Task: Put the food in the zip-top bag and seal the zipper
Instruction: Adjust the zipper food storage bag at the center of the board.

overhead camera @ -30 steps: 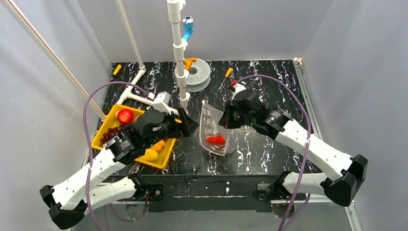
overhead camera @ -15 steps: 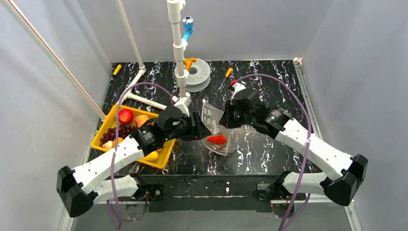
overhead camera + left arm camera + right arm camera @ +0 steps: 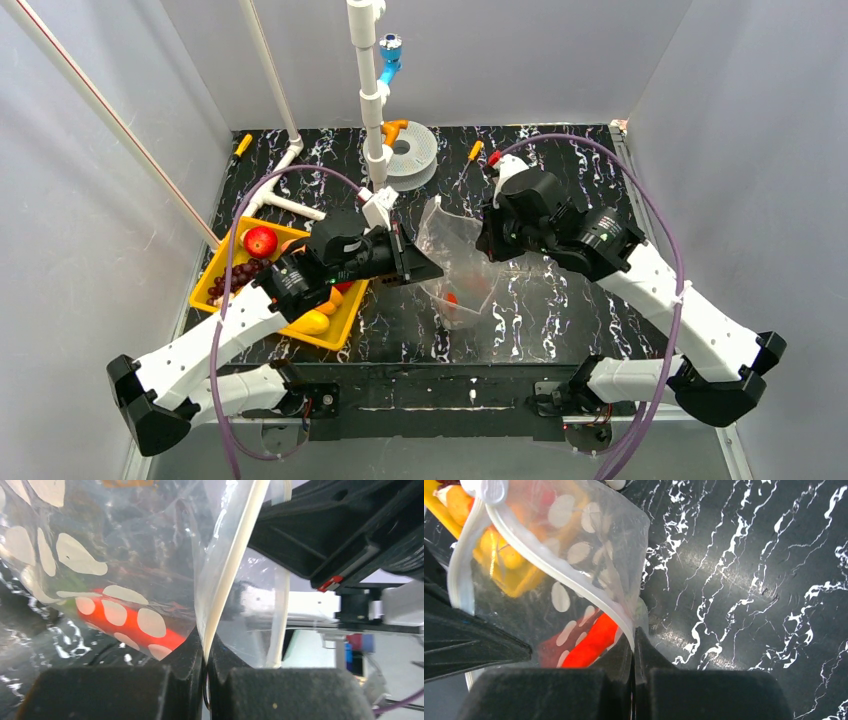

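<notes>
**Left hand swung over to the bag mouth**

Since a second ago my left arm has come off the tray (image 3: 345,318) and reached right, and the bag (image 3: 455,235) now hangs between both arms rather than from the right one alone.

Farthest left, the tray sits on the counter (image 3: 560,160) with the apple (image 3: 260,241) and grapes (image 3: 225,280) in it, so most of the food is not yet bagged.

Next comes the left hand (image 3: 432,270). Its wrist view shows the jaws pinched tight on the zipper (image 3: 230,565), with nothing else held.

The bag sags below with one red piece (image 3: 452,297) at its bottom. Its mouth faces up and gapes open, and the strip's long axis runs roughly left to right, from one hand to the other.

On the far side, the right hand (image 3: 487,245) is also clamped on the zipper, holding the opposite lip.

My read is that the rest of the food lies left of and behind the left hand. That arm is much the nearer one, but it would have to let go of its lip to fetch anything. Sealing looks premature.
</notes>
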Controlling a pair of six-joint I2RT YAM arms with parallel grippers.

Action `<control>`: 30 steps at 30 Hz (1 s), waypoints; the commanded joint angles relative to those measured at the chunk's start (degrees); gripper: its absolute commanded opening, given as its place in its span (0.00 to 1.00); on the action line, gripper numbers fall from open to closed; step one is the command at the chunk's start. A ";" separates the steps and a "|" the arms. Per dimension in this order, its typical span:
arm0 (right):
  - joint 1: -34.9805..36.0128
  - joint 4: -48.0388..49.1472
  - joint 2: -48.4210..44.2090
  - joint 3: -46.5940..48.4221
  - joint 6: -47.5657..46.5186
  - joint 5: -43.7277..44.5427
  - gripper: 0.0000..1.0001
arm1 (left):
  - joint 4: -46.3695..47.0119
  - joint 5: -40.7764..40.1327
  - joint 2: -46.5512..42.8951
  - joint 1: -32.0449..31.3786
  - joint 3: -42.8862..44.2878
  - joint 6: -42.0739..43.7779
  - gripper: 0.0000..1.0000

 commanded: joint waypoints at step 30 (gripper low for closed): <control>-0.23 9.74 -0.26 -7.72 -9.21 10.19 0.01 | 9.42 3.25 2.62 3.31 -5.95 -7.33 0.00</control>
